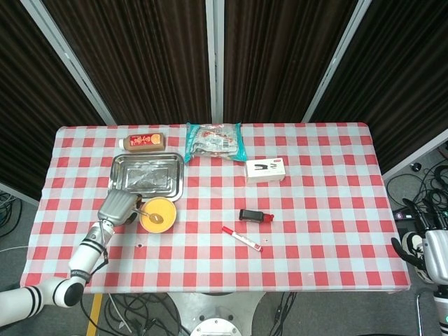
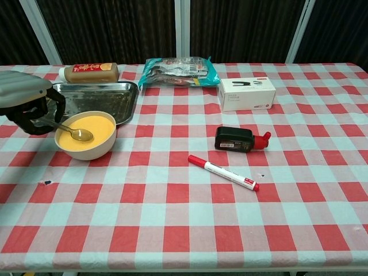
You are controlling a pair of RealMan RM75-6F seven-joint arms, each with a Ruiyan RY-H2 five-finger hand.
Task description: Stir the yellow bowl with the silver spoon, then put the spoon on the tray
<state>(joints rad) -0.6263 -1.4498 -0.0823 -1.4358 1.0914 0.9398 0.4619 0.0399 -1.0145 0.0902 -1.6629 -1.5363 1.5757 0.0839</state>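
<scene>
Chest view, left to right: the robot's grey left hand (image 2: 26, 103) hovers at the counter's left edge, its dark fingers (image 2: 34, 118) closed around the handle of the silver metal spoon (image 2: 72, 131), whose bowl sits inside the round yellow bowl (image 2: 86, 135) of yellow-orange liquid. Just behind the bowl lies the rectangular shiny steel tray (image 2: 95, 99), and beyond its far edge a brown sauce bottle with a red label (image 2: 89, 72) lies on its side. Toward the middle of the red-and-white checked counter (image 2: 184, 218), a teal plastic snack packet (image 2: 179, 71) rests at the back edge, with a white cardboard box printed with a stapler picture (image 2: 246, 94) near it on the right. Nearer the camera, a black ink bottle with a red cap (image 2: 240, 140) lies on its side, and a red-capped white marker pen (image 2: 222, 172) lies at an angle just in front of it. In the head view, the right hand (image 1: 427, 241) hangs off the counter's right end, well apart from everything on it; whether its fingers are apart or together cannot be told.
</scene>
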